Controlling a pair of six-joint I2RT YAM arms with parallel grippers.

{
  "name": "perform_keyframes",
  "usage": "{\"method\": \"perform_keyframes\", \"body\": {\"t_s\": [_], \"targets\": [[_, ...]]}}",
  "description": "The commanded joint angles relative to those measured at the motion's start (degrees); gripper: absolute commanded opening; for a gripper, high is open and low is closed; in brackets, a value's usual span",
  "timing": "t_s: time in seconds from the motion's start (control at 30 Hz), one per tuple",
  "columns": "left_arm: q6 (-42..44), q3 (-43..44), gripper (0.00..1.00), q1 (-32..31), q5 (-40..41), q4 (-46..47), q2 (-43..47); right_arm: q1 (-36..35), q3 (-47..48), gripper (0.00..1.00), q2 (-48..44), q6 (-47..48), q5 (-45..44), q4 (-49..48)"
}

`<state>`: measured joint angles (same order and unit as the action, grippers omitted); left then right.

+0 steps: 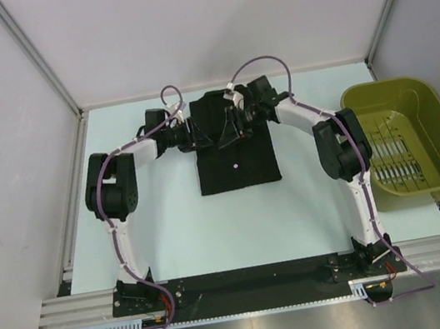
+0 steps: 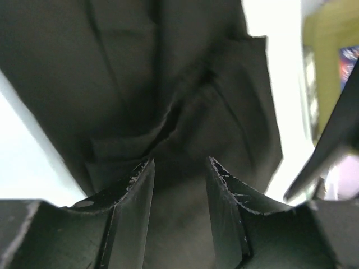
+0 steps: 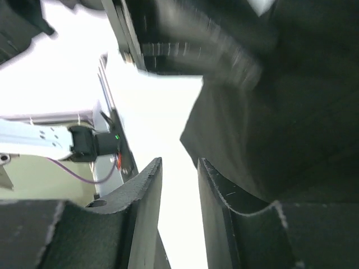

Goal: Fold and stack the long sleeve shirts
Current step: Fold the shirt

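A black long sleeve shirt (image 1: 237, 166) lies on the pale table, its near half folded into a flat rectangle and its far half bunched and raised between the grippers. My left gripper (image 1: 196, 135) is at the shirt's far left. In the left wrist view the jaws (image 2: 179, 162) stand a little apart with dark fabric (image 2: 140, 67) filling the gap and creases running into it. My right gripper (image 1: 238, 121) is over the far right part. In the right wrist view it (image 3: 179, 162) has a narrow gap showing only bright table, with the shirt's edge (image 3: 291, 140) beside its right finger.
An olive-green plastic basket (image 1: 377, 92) stands at the right side of the table, holding no shirts; it shows blurred in the left wrist view (image 2: 325, 56). Grey walls enclose the table at the back and sides. The arm bases sit at the near edge.
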<state>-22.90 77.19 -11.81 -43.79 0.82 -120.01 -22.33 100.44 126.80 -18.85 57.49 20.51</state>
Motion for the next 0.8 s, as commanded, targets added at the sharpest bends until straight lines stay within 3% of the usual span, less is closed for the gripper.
{"method": "perform_keyframes", "body": {"t_s": [0.0, 0.23, 0.33, 0.43, 0.47, 0.57, 0.67, 0.77], "targets": [[1.72, 7.70, 0.47, 0.21, 3.45, -2.49, -4.88, 0.88, -0.51, 0.36, 3.88, 4.34, -1.24, 3.74], [1.62, 11.85, 0.47, 1.97, 5.74, -1.27, -7.18, 2.38, 2.91, 0.36, 9.78, 6.88, -5.19, 5.41], [3.98, 10.97, 0.52, 2.85, 5.21, 1.09, -4.11, 2.29, 4.32, 0.36, 10.74, 7.86, -6.43, 6.64], [10.90, 11.23, 0.66, 3.02, 4.33, 0.16, 1.25, 2.46, 6.42, 0.39, 8.56, 8.21, -5.47, 7.44], [13.20, 11.40, 0.78, 3.02, 3.81, -0.37, 4.92, 2.46, 7.04, 0.44, 7.16, 8.74, -5.12, 7.70], [22.79, 11.23, 0.99, 2.94, 3.89, -6.17, 13.96, 2.20, 8.19, 0.64, -1.53, 11.71, -5.98, 7.61], [28.87, 10.53, 0.99, 2.94, 2.06, -9.08, 21.62, 1.06, 7.49, 0.99, -11.20, 21.35, -12.21, 8.05], [24.94, 7.11, 0.99, 2.94, 1.86, -5.85, 26.82, 0.88, 4.77, 1.00, -16.93, 23.08, -17.75, 4.99]]}}
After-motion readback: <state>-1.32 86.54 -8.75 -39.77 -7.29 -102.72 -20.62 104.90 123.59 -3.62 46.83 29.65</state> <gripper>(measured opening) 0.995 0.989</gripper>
